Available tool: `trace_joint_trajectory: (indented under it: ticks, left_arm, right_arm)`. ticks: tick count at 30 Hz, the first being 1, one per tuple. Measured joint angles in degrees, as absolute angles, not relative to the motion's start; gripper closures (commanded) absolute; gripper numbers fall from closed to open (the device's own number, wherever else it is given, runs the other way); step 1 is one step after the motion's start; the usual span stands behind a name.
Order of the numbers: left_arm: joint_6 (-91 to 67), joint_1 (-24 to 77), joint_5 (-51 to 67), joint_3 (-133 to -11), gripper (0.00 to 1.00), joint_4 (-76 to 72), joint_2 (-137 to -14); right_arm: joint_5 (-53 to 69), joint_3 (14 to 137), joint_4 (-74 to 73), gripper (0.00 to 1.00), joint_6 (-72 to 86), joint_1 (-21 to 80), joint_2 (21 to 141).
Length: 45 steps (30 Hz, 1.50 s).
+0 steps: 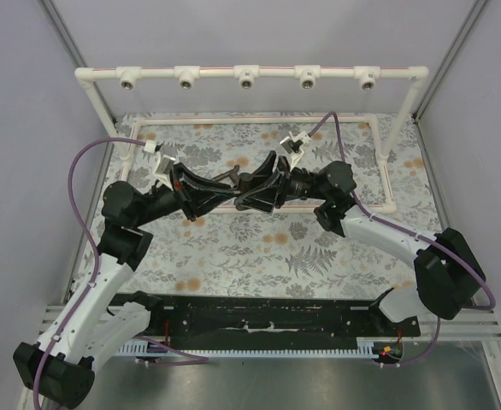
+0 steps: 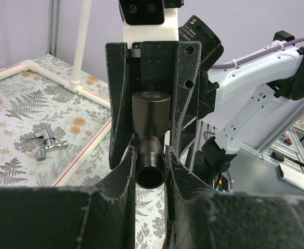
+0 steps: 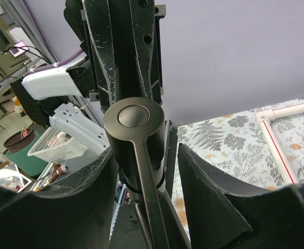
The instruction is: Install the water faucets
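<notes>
Left gripper: pinched on the threaded stub of the dark faucet, which is held above the floral mat. Right gripper: fingers spread either side of the same faucet's round body, with a gap visible on one side. Silver cross-handled faucet lies on the mat, well apart.

Plain lilac walls, fern-print table cover, metal corner posts, white basket beyond.
</notes>
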<state>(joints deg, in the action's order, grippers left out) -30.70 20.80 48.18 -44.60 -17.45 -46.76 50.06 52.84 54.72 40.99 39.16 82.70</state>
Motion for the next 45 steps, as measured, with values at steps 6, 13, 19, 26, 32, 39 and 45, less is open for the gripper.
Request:
trace_joint_trajectory:
  ticks: [6,13,19,26,32,39,45]
  left_arm:
    - [-30.9,21.3,47.6,-44.4,0.98,-18.2,-46.7]
    - [-31.8,21.5,46.7,-43.7,0.98,-18.3,-46.2]
    - [-29.1,22.0,44.5,-44.7,0.46,-12.1,-45.6]
    - [-21.6,22.5,26.7,-60.2,0.24,6.6,-50.0]
    - [-18.3,22.5,1.9,-81.2,0.14,23.9,-62.8]
    - [-14.4,19.9,-14.8,-100.9,0.14,36.9,-81.1]
    - [-13.7,15.3,-15.4,-113.9,0.16,40.9,-93.9]
  right_arm:
    - [50.1,52.8,57.0,0.55,42.0,39.2,83.0]
    - [51.0,52.8,58.0,1.00,42.0,39.0,83.4]
    - [51.3,52.8,53.3,1.00,38.8,38.9,82.4]
    - [40.8,53.7,16.1,1.00,16.3,38.9,69.3]
    - [17.2,56.7,-7.6,1.00,2.5,38.8,60.8]
    - [-9.7,56.7,-17.3,1.00,-2.4,38.7,58.8]
    - [-22.9,60.1,-20.7,1.00,-2.9,38.3,60.9]
